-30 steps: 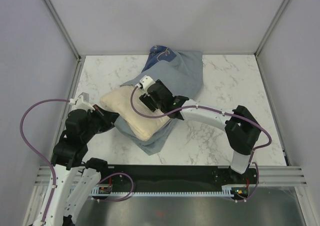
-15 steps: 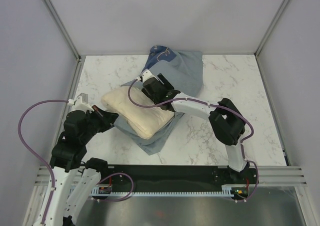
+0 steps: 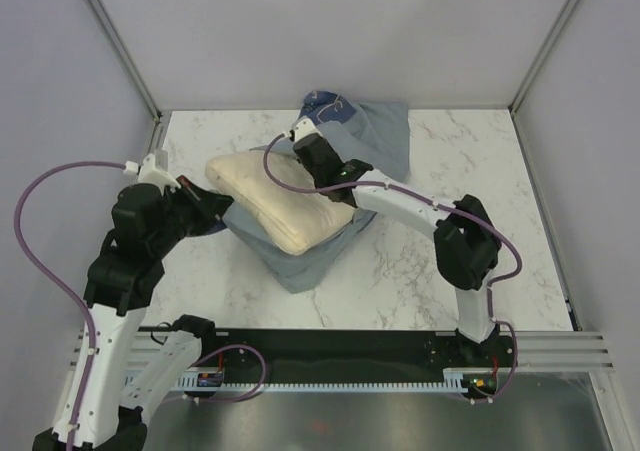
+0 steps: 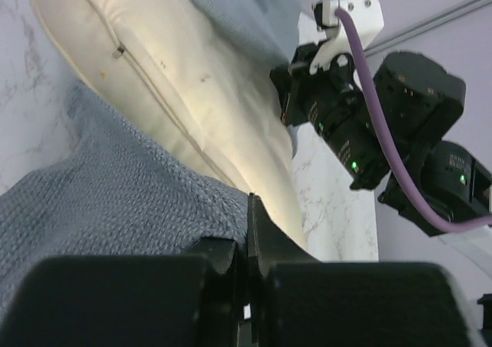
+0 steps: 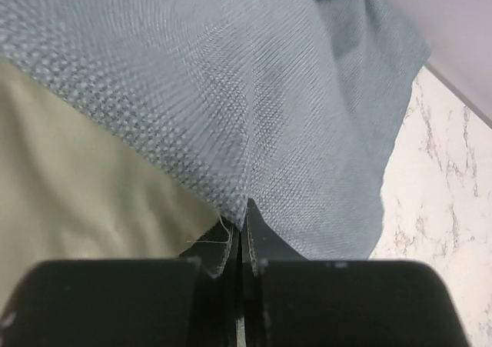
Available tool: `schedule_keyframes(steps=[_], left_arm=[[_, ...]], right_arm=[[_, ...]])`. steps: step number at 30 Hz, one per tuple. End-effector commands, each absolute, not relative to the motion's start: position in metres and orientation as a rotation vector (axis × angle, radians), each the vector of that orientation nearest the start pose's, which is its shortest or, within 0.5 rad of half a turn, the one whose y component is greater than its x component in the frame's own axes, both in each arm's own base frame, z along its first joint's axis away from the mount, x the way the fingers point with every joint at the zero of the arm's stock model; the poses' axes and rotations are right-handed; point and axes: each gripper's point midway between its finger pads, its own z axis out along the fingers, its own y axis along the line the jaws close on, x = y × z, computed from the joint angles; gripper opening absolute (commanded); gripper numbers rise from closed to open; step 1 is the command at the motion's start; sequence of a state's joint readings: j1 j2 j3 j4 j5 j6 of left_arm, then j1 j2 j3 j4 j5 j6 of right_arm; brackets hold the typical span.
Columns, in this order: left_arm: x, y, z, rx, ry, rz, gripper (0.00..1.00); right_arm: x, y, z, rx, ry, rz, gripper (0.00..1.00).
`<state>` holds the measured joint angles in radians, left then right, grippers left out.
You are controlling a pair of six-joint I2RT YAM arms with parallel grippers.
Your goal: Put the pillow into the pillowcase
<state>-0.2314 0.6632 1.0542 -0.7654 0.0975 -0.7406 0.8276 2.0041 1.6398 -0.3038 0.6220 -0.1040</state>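
The cream pillow (image 3: 278,203) lies slanted across the inside-out grey-blue pillowcase (image 3: 372,143), whose lower layer spreads beneath it (image 3: 304,259). My left gripper (image 3: 224,211) is shut on the pillowcase's near-left edge, beside the pillow's left end. In the left wrist view the cloth (image 4: 100,201) is pinched between the jaws (image 4: 247,212), with the pillow (image 4: 177,93) just beyond. My right gripper (image 3: 306,153) sits at the pillow's far side, shut on a fold of the pillowcase (image 5: 300,108); its jaws (image 5: 244,218) pinch the cloth, with the pillow (image 5: 77,201) at the left.
White marble tabletop (image 3: 440,261) with grey walls on three sides and metal corner posts (image 3: 120,46). A dark-blue printed patch of the case (image 3: 325,106) lies bunched at the back edge. The right arm's elbow (image 3: 462,246) stands over the table's right half.
My right gripper moved back across the pillow to its far side and shut on the pillowcase. My left arm rose and shifted back, pulling the cloth edge. The pillow slid slightly toward the back.
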Motion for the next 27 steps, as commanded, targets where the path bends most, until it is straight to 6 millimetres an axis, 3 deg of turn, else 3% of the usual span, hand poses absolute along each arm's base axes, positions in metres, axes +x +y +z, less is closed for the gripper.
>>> schedule_keyframes(steps=[1,2,3,4,9,10,11,13,14,16,17,18,19,21,23,25,26,27], left_arm=[[0.238,-0.1,0.398,-0.325,1.753,-0.748,0.02],[0.239,-0.105,0.411,-0.294,1.74,-0.774,0.02],[0.235,-0.107,0.441,-0.263,1.681,-0.798,0.02],[0.245,-0.112,0.447,-0.248,1.691,-0.81,0.02],[0.235,-0.133,0.542,-0.082,1.527,-0.944,0.02],[0.23,-0.136,0.556,-0.057,1.496,-0.966,0.02],[0.223,-0.141,0.583,-0.017,1.445,-1.014,0.02],[0.213,-0.148,0.614,0.031,1.376,-1.075,0.02],[0.199,-0.152,0.643,0.07,1.314,-1.136,0.02],[0.185,-0.16,0.675,0.143,1.233,-1.208,0.02],[0.156,-0.157,0.707,0.174,1.135,-1.258,0.02],[0.165,-0.161,0.714,0.178,1.123,-1.287,0.02],[0.149,-0.16,0.735,0.225,1.022,-1.31,0.02],[0.139,-0.159,0.748,0.224,0.959,-1.379,0.02],[0.134,-0.153,0.762,0.21,0.883,-1.37,0.02],[0.134,-0.148,0.762,0.183,0.875,-1.339,0.02],[0.154,-0.147,0.751,0.133,0.916,-1.309,0.02],[0.159,-0.145,0.745,0.116,0.929,-1.288,0.02]], right_arm=[[0.421,0.312,0.279,-0.481,1.89,-0.049,0.0],[0.414,0.311,0.303,-0.468,1.861,0.01,0.0],[0.411,0.31,0.317,-0.459,1.847,0.041,0.0],[0.406,0.309,0.336,-0.439,1.831,0.084,0.0],[0.377,0.294,0.43,-0.365,1.731,0.317,0.0],[0.375,0.289,0.44,-0.351,1.722,0.34,0.0],[0.371,0.284,0.45,-0.323,1.713,0.376,0.0],[0.37,0.278,0.456,-0.309,1.712,0.417,0.0],[0.369,0.275,0.457,-0.299,1.714,0.429,0.0],[0.375,0.273,0.44,-0.274,1.766,0.431,0.0],[0.376,0.275,0.432,-0.276,1.785,0.438,0.0],[0.376,0.278,0.421,-0.268,1.816,0.451,0.0],[0.376,0.283,0.413,-0.276,1.834,0.475,0.0],[0.375,0.291,0.408,-0.279,1.854,0.526,0.0],[0.365,0.3,0.433,-0.304,1.809,0.62,0.0],[0.354,0.295,0.47,-0.288,1.742,0.674,0.0],[0.348,0.292,0.489,-0.291,1.708,0.698,0.0],[0.332,0.279,0.535,-0.272,1.615,0.733,0.0]])
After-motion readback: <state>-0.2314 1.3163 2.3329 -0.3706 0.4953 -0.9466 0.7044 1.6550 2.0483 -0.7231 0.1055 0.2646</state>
